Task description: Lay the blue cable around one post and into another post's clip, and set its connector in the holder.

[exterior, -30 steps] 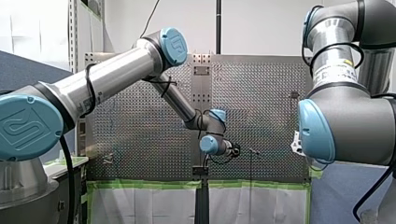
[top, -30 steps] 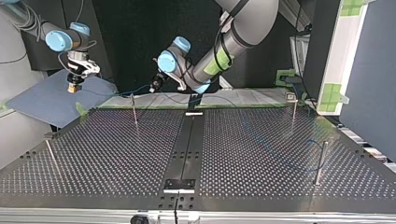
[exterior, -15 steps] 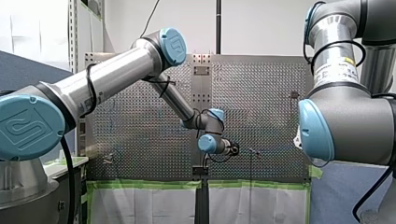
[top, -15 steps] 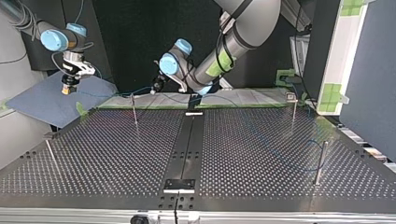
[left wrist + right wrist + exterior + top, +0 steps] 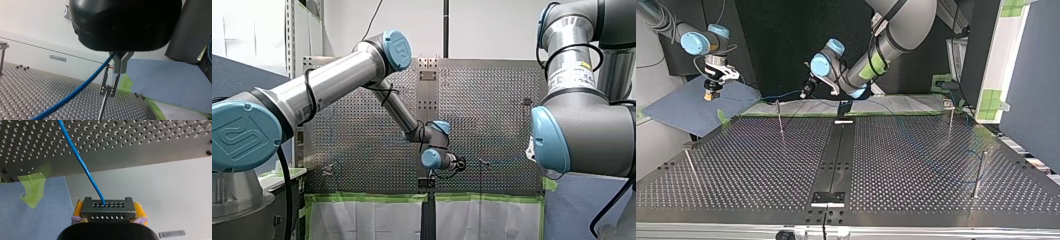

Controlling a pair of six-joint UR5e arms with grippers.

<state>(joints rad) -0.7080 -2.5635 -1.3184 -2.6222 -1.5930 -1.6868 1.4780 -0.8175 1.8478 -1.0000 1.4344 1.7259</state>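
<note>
**Front view:** our left gripper [image 5: 460,161] has slipped a little lower and edged away from the clip post [image 5: 483,162], though it stays just beside it.

**Top view:** both arms have drawn outward from the clip post. Our right gripper [image 5: 711,95] is well apart from it, out beyond the desk [image 5: 761,165]. The blue cable [image 5: 786,94] spans between the two grippers past the post's top and is not yet in the clip.

**Left wrist view:** the metal fingers [image 5: 120,63] pinch the blue cable just short of the clip post.

**Right wrist view:** the yellow pads [image 5: 78,209] clamp the connector [image 5: 107,208], with the cable running back toward the desk.

We judge the spreading takes up slack, with the clip to come next and the holder last.
</note>
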